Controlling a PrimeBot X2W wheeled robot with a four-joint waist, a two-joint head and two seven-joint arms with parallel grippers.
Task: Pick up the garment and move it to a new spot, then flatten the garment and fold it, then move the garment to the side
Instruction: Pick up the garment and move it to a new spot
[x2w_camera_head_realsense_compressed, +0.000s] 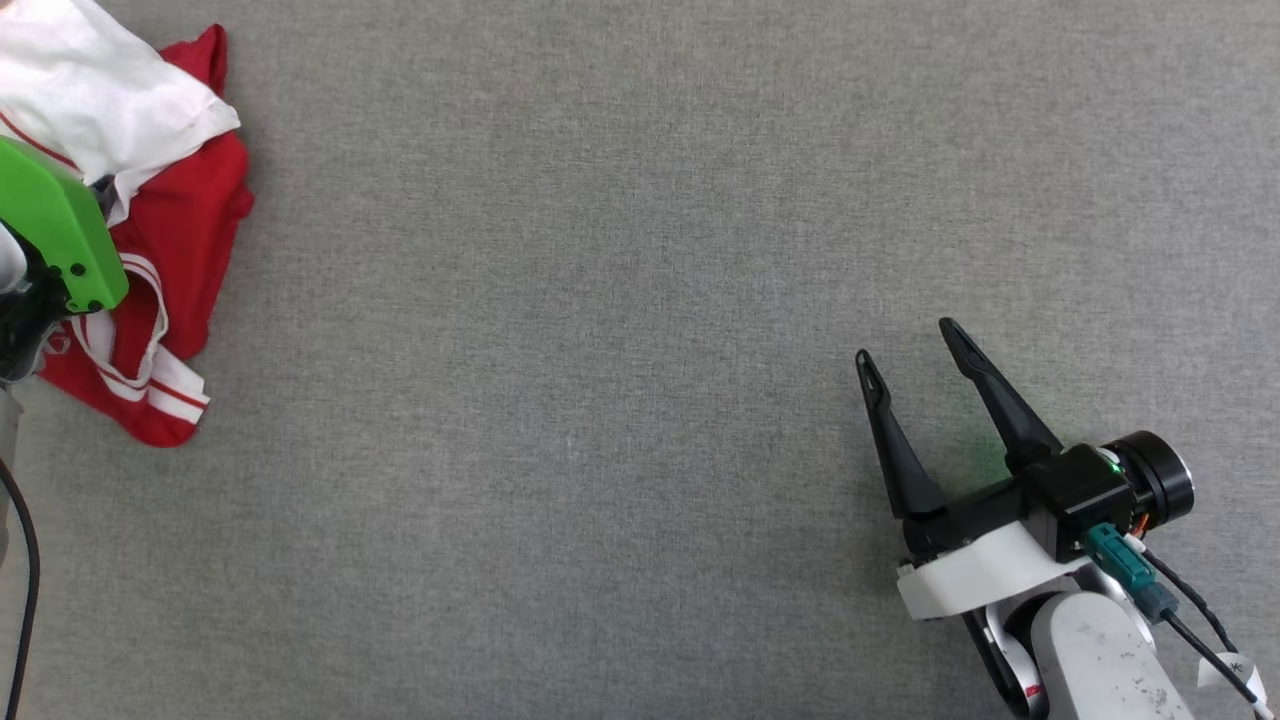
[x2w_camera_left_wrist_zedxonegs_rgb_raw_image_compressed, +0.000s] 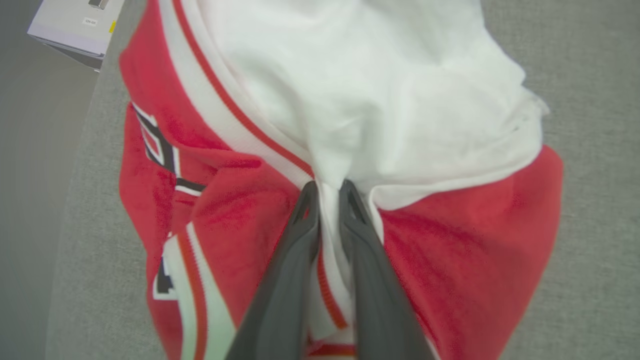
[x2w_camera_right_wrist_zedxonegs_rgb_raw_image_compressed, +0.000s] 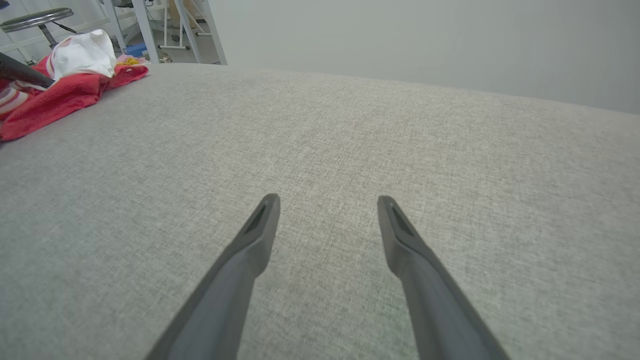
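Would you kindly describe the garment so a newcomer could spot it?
Start at the grey tabletop and look to its left edge in the head view. There the garment lies crumpled, pinched by the left claw. It is red, with a white sleeve and striped trim, against plain grey.

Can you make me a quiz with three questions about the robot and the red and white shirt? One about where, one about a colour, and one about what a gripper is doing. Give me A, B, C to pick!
1. Where does the garment lie in the head view?
A. far left
B. middle
C. far right

2. What colour is the table cover?
A. blue
B. grey
C. yellow

3. How is the right gripper?
A. shut on the garment
B. shut on nothing
C. open, holding nothing

Answers:
1 A: it is bunched at the left edge.
2 B: plain grey cloth all over.
3 C: its fingers stand apart over bare table, while the left gripper pinches the garment.
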